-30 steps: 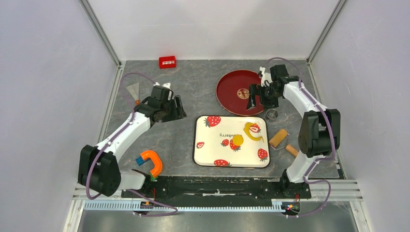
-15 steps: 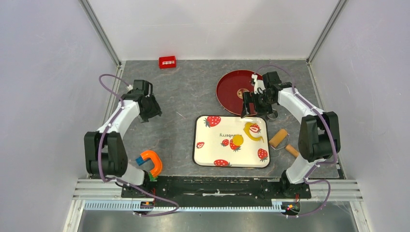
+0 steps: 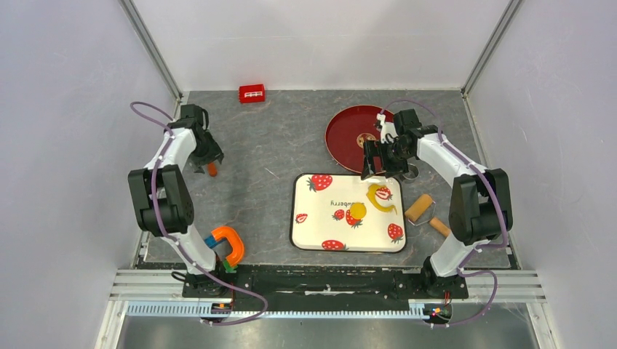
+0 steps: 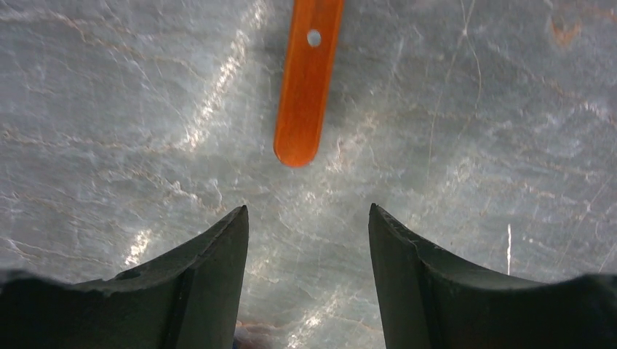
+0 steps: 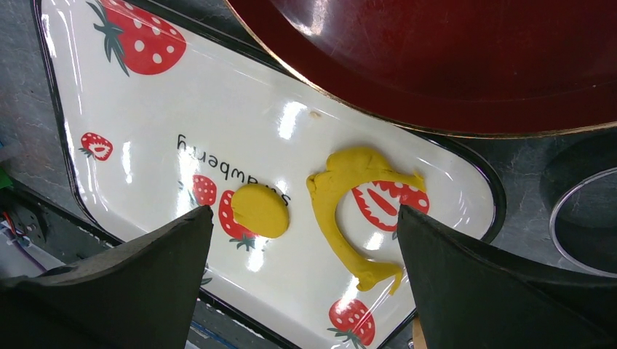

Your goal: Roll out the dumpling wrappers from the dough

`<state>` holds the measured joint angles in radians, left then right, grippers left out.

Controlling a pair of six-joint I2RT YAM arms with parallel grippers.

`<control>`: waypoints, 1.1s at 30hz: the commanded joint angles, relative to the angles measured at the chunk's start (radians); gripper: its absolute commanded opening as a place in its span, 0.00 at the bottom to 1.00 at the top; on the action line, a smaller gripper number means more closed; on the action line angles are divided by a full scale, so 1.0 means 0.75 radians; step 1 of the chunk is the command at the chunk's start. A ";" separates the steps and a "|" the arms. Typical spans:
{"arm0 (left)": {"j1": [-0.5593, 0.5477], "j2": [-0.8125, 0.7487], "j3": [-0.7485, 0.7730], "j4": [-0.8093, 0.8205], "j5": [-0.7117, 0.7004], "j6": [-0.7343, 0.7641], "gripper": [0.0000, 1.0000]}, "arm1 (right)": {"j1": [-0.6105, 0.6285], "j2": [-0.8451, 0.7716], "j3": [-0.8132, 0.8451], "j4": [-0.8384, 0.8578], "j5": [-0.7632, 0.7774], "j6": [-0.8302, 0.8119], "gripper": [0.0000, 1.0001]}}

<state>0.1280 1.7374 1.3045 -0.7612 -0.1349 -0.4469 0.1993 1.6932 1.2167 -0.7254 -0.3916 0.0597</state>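
The right gripper (image 5: pixel 304 211), jaws spread wide and empty, hangs over the far edge of the tray (image 3: pixel 313 234). The left gripper (image 4: pixel 307 211), also spread and empty, hovers low at the far left of the table (image 3: pixel 284 138). On that grey table sit the strawberry-print tray, a red plate (image 3: pixel 343 138) just beyond its far right corner, a roller (image 3: pixel 418 207) off its right side, and an orange handle (image 4: pixel 305 87) just ahead of the left fingertips. On the tray's right half lie the ragged dough strip (image 5: pixel 356 163) and, just beside it but apart, one small round wrapper (image 5: pixel 262 211) — no wrapper shows on the plate. The step in hand looks like picking up the orange handle with the left gripper. To do it well, the left gripper should come down square over the handle and grip it firmly.
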 commanded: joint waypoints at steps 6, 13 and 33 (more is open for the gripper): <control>0.080 0.222 0.224 -0.071 -0.021 0.146 0.63 | 0.009 -0.013 0.008 0.010 -0.017 0.003 0.98; 0.093 0.399 0.319 -0.109 0.011 0.195 0.60 | 0.011 0.027 0.066 -0.012 -0.014 0.007 0.98; 0.088 0.310 0.143 -0.069 0.324 0.336 0.02 | 0.012 0.100 0.208 -0.057 -0.015 -0.008 0.98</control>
<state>0.1970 2.0571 1.5063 -0.8017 -0.0345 -0.2684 0.2012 1.7569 1.3136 -0.7593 -0.3916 0.0593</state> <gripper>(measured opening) 0.205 0.979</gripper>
